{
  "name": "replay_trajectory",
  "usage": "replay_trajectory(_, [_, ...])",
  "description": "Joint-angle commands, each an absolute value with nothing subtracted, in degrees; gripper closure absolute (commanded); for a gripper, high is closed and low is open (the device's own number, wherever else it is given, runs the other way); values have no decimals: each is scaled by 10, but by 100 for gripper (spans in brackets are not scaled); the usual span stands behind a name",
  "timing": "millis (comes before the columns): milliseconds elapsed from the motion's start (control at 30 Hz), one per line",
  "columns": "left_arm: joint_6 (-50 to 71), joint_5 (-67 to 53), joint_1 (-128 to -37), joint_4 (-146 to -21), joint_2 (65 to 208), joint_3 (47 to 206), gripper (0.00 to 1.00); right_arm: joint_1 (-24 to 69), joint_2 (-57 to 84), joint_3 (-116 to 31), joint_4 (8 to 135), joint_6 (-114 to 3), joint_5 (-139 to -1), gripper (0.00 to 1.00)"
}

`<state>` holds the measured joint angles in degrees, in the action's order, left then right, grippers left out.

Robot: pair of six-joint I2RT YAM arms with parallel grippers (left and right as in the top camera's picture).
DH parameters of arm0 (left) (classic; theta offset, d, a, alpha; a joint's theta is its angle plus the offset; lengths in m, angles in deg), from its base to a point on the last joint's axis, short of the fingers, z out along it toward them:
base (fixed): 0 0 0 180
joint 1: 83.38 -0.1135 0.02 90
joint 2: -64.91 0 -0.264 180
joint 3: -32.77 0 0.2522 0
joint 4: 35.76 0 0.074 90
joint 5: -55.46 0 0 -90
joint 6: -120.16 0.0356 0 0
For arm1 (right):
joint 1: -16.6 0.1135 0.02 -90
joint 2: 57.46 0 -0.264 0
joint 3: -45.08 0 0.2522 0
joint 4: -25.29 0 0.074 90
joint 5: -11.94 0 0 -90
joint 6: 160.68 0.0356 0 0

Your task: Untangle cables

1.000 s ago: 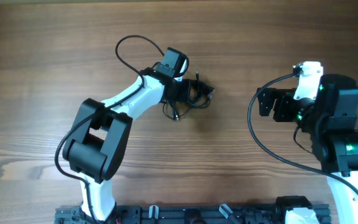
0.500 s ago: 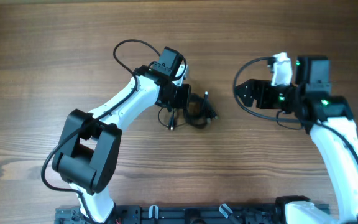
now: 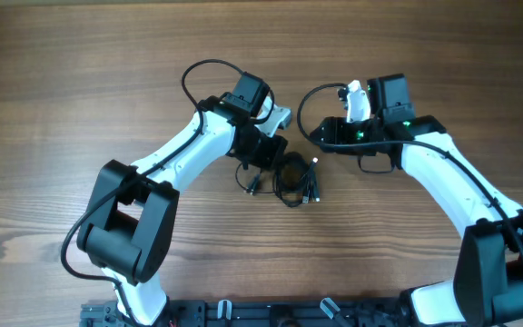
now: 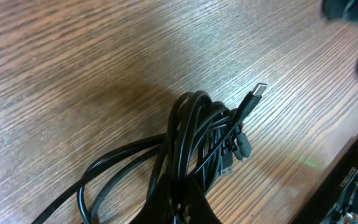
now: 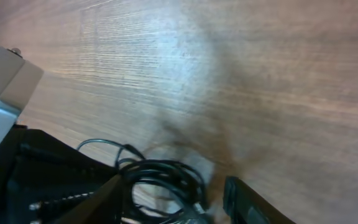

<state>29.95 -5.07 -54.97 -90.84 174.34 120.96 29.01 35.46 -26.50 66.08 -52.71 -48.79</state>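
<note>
1. Cables [image 3: 291,178] hung in one tight black bunch at the centre of the overhead frame, above the wooden table [image 3: 62,82], between the two arms.
2. Left gripper [image 3: 271,153] sat at the bunch's left edge. In the left wrist view the cords ran down into its dark fingers at the bottom centre, so I judged it clamped on them.
3. Right gripper [image 5: 174,202] hung just over the right side of the bunch, fingers half open and holding nothing.
4. One silvery connector tip [image 4: 261,89] stuck out free toward the upper right of the left wrist view.
5. Done well, I reckoned, the right one would take that free end or a single outer loop, never the whole wad. It would then draw slowly away while the left anchored the rest, since grabbing the middle would likely tighten the knot.
</note>
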Motion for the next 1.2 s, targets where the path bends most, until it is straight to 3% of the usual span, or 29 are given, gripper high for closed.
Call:
replay_trajectory(0, [312, -30, -548, -895, 1727, 1216, 96, 304, 369, -265, 666, -461, -498, 50])
replay_trajectory(233, [312, -30, -548, -894, 1727, 1216, 96, 307, 369, -202, 666, -414, -549, 52])
replay_trajectory(433, [312, -30, -548, -894, 1727, 1216, 96, 307, 369, -181, 645, -317, -570, 64])
replay_trajectory(700, [312, -30, -548, -895, 1727, 1216, 96, 352, 369, -181, 607, -285, -553, 64])
replay_trajectory(833, [312, -31, -548, -894, 1727, 1216, 96, 355, 369, -181, 618, -287, -576, 78])
replay_trajectory(867, [312, -31, -548, -894, 1727, 1216, 96, 355, 369, -181, 630, -287, -575, 92])
replay_trajectory(900, [312, -31, -548, -893, 1727, 1216, 96, 355, 369, -181, 642, -287, -575, 96])
replay_trajectory(1167, [290, -42, -548, -844, 1727, 1216, 96, 355, 369, -181, 822, -337, -544, 96])
